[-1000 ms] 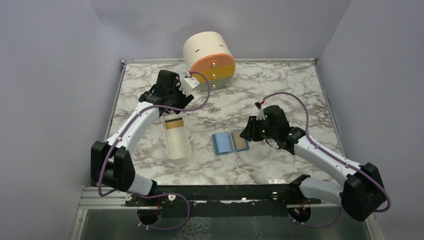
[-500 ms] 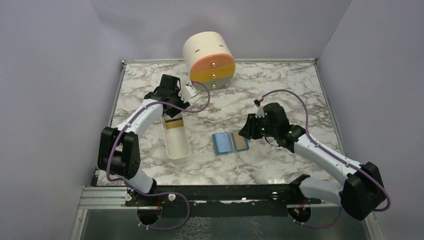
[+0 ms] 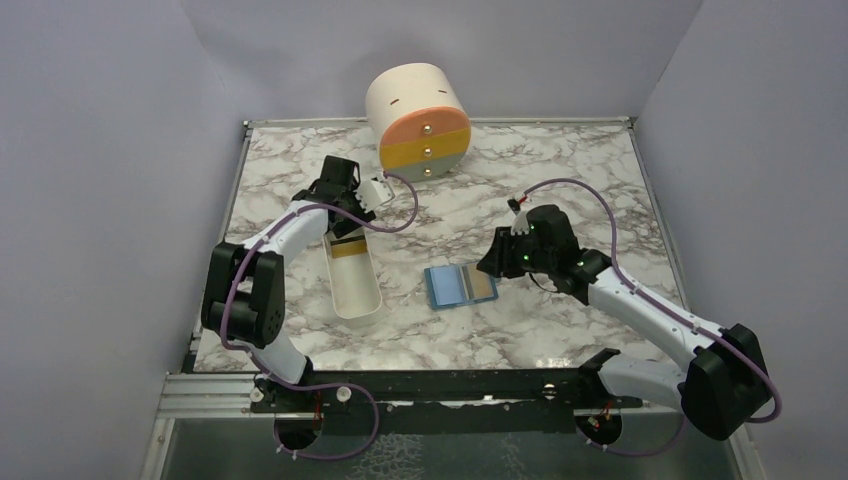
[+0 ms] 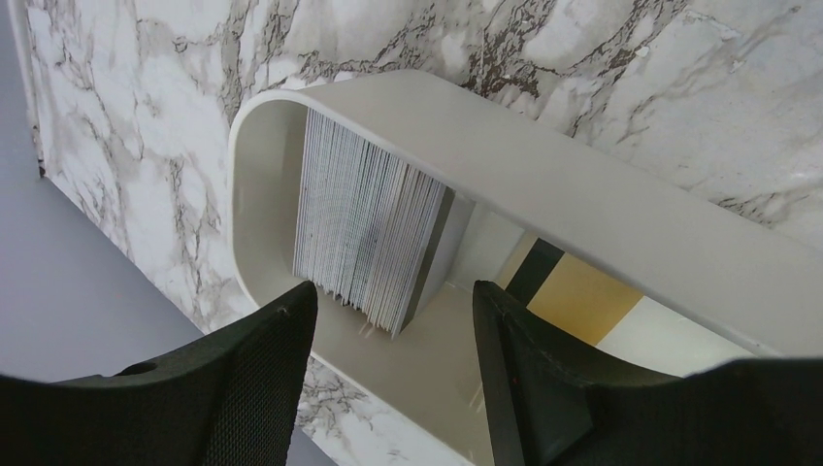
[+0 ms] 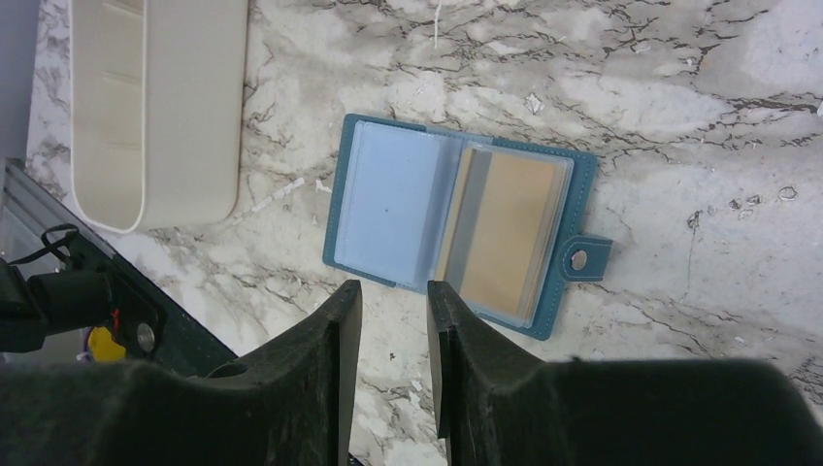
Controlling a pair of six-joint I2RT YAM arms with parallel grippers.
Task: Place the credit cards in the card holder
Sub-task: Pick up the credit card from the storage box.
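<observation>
The card holder [image 3: 445, 287] [image 5: 398, 209] lies open on the marble, light blue inside, its snap tab [image 5: 579, 259] to the right. A gold card [image 5: 510, 233] sits in its right pocket. My right gripper [image 5: 393, 291] [image 3: 490, 268] hovers just beside the holder's right edge, its jaws a narrow gap apart with nothing between them. More credit cards are in the white tray [image 4: 602, 209] [image 3: 372, 300]: a pale stack [image 4: 364, 233] stands on edge at the rounded far end, and a gold card [image 4: 582, 301] with a dark stripe lies flat. My left gripper [image 4: 393, 296] [image 3: 345, 225] hangs open above that stack.
A cream cylinder [image 3: 418, 120] with orange, yellow and grey drawers stands at the back centre, close behind my left wrist. In the right wrist view the tray [image 5: 155, 107] lies to the left of the holder. Purple walls enclose the table on three sides.
My left arm has folded in, its elbow swinging forward, and the wrist has shifted slightly nearer over the tray's far end. The right arm has barely moved.
</observation>
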